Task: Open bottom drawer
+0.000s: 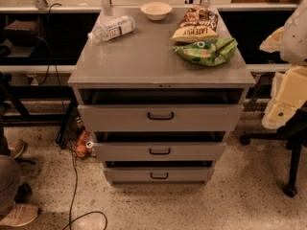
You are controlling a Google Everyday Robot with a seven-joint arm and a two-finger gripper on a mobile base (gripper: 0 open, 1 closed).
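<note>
The grey cabinet (pixel 160 56) stands in the middle of the camera view with three drawers. The bottom drawer (pixel 129 175) is the lowest and narrowest front, with a small black loop handle (pixel 159 176) at its centre. A dark gap shows above its front, so it stands out a little. The middle drawer (pixel 120 152) and top drawer (pixel 110 117) also stand out slightly. My gripper (pixel 284 104) is the pale shape at the right edge, well right of and above the bottom drawer, touching nothing.
On the cabinet top lie a plastic bottle (pixel 111 28), a white bowl (pixel 156 10), a chip bag (pixel 194 27) and a green bag (pixel 206 51). A person's shoes (pixel 17 214) and cables (pixel 72 195) are at the left. A black wheeled stand (pixel 291 176) is at the right.
</note>
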